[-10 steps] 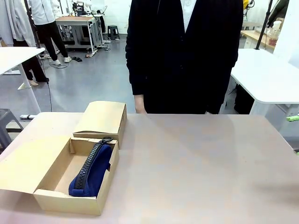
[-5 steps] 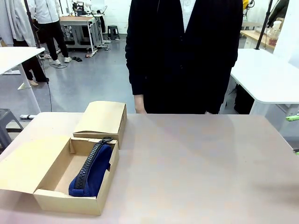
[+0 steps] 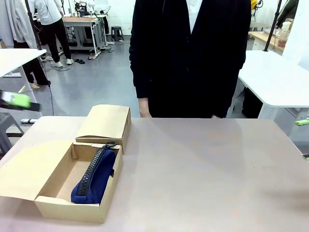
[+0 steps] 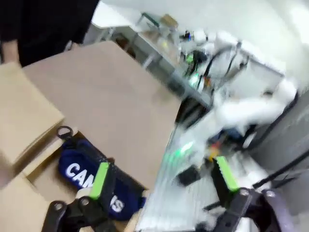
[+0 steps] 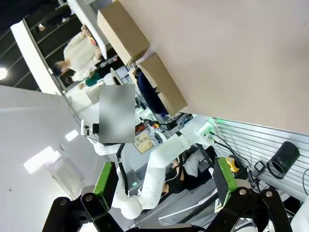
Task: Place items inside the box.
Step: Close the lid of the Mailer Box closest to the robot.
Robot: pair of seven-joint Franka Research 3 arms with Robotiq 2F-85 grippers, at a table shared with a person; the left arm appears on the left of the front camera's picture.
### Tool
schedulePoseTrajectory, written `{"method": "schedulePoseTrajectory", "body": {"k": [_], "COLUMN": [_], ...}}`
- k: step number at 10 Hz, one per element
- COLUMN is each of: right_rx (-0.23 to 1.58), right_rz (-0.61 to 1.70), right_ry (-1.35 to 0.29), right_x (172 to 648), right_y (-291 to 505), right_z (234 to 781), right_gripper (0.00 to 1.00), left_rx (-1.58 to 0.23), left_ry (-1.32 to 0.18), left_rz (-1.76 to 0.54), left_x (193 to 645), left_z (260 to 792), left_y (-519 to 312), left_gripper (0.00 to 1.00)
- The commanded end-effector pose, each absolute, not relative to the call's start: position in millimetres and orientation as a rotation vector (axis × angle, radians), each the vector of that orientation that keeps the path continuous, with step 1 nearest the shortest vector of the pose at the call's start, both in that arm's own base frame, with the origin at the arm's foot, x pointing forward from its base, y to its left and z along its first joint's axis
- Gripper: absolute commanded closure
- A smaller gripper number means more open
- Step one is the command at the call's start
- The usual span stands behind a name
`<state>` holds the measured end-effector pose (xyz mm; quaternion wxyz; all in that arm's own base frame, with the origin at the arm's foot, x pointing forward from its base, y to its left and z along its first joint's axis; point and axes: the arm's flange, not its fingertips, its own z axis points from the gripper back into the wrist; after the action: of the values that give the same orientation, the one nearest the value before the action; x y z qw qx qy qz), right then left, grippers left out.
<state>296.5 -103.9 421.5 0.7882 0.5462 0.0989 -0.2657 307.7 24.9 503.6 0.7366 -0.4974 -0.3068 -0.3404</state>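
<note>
Near left, the box point(image 3: 48, 203) holds one navy pencil case point(image 3: 94, 176). My left gripper point(image 4: 161, 181) and right gripper point(image 5: 164, 181) hang apart, empty. Next I need another item; table bare.

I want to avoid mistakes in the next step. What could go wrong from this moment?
The left hand is open and blurred with motion out past the table's left edge; it could bump the box wall or the case. The raised lid flap may catch an arm coming in. The person stands close to the table's far edge.
</note>
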Motion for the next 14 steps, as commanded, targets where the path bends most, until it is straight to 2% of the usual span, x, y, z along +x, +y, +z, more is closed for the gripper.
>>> {"method": "schedulePoseTrajectory", "body": {"k": [1,3,4,5,6,7,10,12,14], "right_rx": [1.194,1.194,1.194,1.194,1.194,1.194,1.194,1.194,1.194], "right_rz": [-0.554,-0.554,-0.554,-0.554,-0.554,-0.554,-0.554,-0.554,-0.554], "right_ry": [0.201,0.201,0.201,0.201,0.201,0.201,0.201,0.201,0.201], "right_x": [294.8,294.8,294.8,294.8,294.8,294.8,294.8,294.8,294.8], "right_y": [-105.6,-105.6,-105.6,-105.6,-105.6,-105.6,-105.6,-105.6,-105.6], "right_z": [422.0,422.0,422.0,422.0,422.0,422.0,422.0,422.0,422.0], "right_gripper": [0.00,0.00,0.00,0.00,0.00,0.00,0.00,0.00,0.00], "left_rx": [-0.471,-0.139,-0.060,0.060,0.253,-0.501,-0.501,-0.402,-0.406], "left_ry": [-1.091,-1.143,-1.159,-1.150,-1.126,-0.706,-0.706,-0.738,-0.731], "left_rz": [-1.517,-1.659,-1.665,-1.658,-1.541,-1.489,-1.489,-1.473,-1.575], "left_x": [290.2,297.9,304.2,311.9,322.8,316.8,316.8,336.9,349.9], "left_z": [455.3,445.4,440.5,438.9,458.3,459.1,459.1,446.5,422.9], "left_y": [5.4,34.8,61.4,87.9,117.2,68.8,68.8,95.2,135.9], "left_gripper": [0.00,0.00,0.00,0.00,0.00,0.00,0.00,0.00,0.00]}}
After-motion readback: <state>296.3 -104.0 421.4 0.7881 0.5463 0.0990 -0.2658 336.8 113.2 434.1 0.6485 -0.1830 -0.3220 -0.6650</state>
